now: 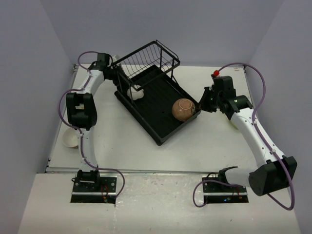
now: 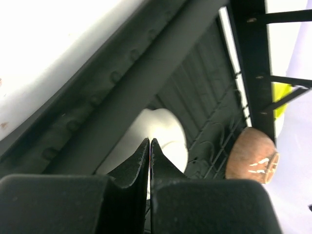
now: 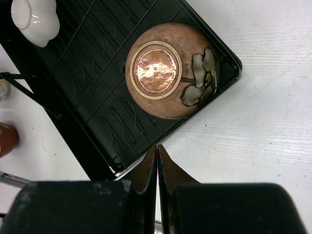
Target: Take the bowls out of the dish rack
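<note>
The black dish rack (image 1: 151, 114) lies at an angle mid-table, its wire basket (image 1: 148, 57) at the far end. A tan-brown bowl (image 1: 184, 108) with a painted flower lies upside down at the tray's right edge; it also shows in the right wrist view (image 3: 168, 70). A white bowl (image 1: 135, 92) lies in the tray near the basket. My left gripper (image 1: 122, 80) is shut and empty at the rack's left rim, just above that white bowl (image 2: 168, 134). My right gripper (image 1: 199, 109) is shut and empty beside the brown bowl, over the tray's rim (image 3: 146, 158).
A white bowl (image 1: 70, 139) sits on the table at the left edge. Part of a lime-green bowl (image 1: 234, 124) shows behind my right arm. A reddish bowl (image 3: 7, 139) lies on the table beyond the rack in the right wrist view. Walls enclose the table on three sides.
</note>
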`<state>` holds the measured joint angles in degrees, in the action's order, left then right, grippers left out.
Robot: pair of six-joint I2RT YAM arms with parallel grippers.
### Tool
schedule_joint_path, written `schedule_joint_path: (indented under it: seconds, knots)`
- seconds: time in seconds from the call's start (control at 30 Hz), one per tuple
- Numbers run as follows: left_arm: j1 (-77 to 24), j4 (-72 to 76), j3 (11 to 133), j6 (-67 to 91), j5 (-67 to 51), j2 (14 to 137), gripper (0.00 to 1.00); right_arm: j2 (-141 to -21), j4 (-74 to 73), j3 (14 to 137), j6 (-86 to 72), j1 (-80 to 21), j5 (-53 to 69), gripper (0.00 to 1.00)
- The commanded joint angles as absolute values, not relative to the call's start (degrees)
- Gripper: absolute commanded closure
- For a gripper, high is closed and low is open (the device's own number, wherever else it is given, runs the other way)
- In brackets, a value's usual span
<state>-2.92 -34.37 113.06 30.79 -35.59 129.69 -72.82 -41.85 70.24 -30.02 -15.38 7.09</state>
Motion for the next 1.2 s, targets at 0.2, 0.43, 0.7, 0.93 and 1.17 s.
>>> schedule_joint_path:
  seconds: [0.2, 0.43, 0.7, 0.93, 1.17]
  knots:
    - [-3.43, -39.2, 115.05, 26.46, -30.32, 130.34, 1.0, -72.07, -40.78, 70.67, -30.59, -15.56, 7.12, 1.0]
    - [-5.27, -41.48, 113.91, 23.65, -32.43, 129.91, 1.0, -72.42, -40.26, 69.96, -31.2, -15.64, 7.38, 1.0]
    - [-7.2, -42.62, 111.53, 21.63, -34.89, 129.99, 1.0, -76.19, -40.16, 73.56, -30.76, -19.59, 9.49, 0.98]
    - [-8.61, -43.94, 110.22, 20.22, -33.66, 129.38, 1.0, -82.0, -39.12, 80.06, -34.18, -27.24, 11.51, 0.8]
    - [-8.61, -44.65, 110.13, 19.25, -33.13, 128.32, 1.0, -86.04, -26.05, 77.88, -48.66, -29.09, 23.99, 0.56]
